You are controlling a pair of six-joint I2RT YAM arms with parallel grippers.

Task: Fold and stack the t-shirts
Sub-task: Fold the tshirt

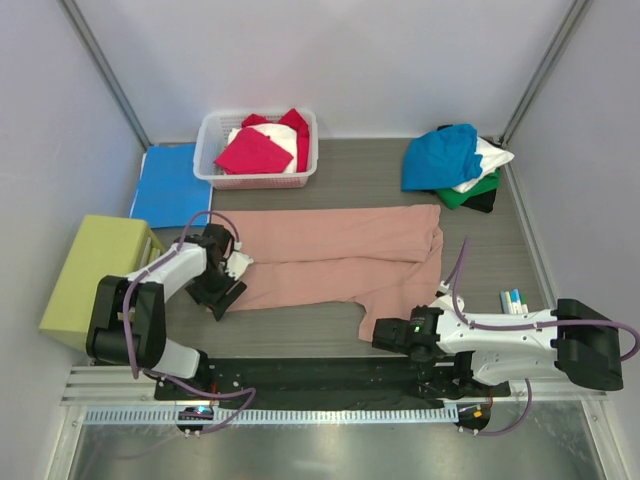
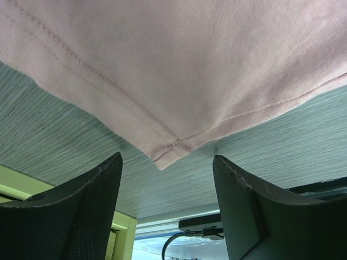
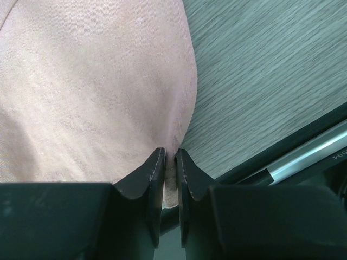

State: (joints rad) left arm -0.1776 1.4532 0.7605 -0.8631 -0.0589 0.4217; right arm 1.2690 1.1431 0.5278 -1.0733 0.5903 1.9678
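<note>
dusty-pink t-shirt (image 1: 340, 255) is laid long axis left-right. its near edge is clamped by right gripper (image 3: 169, 158); its left corner is framed, unheld, by spread left gripper (image 2: 167, 158).

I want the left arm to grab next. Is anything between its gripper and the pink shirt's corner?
Nothing visible does. The open left gripper faces the pink t-shirt at its hem corner, with only bare table between them.
</note>
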